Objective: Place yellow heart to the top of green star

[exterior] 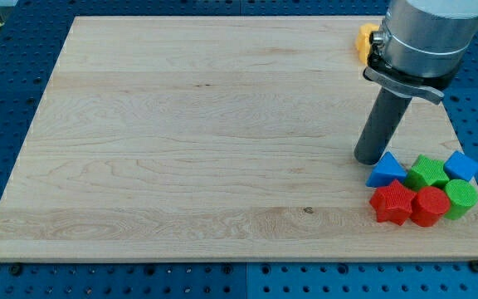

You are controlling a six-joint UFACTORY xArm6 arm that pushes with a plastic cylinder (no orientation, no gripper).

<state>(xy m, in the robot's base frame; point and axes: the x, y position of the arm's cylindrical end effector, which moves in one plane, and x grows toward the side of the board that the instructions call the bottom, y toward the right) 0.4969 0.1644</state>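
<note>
While most of the wooden board lies bare across the view's left and middle, everything of interest sits at the view's right.

Tip: my tip rests on the board just to the upper left of the blue triangular block, close to it; contact cannot be confirmed. No jaws here, only a plain rod, carrying nothing.

Cluster at lower right, left to right: red star below the blue triangular block, red round block, green star above it, green round block, blue block at the far right (shape unclear, perhaps a cube). All packed near touching.

Yellow heart: near the board's top edge, mostly hidden behind the arm's grey housing; only a yellow sliver shows, shape not verifiable.

Key relation: the heart lies well above my tip toward the view's top, nearly straight up. The green star lies to the tip's right and slightly lower. The heart is already on the star's top side but far off and somewhat left.

Judgement: the tip must get above the heart, then push it down and rightward. Risk: the crowded cluster; overshoot would disturb the star.
</note>
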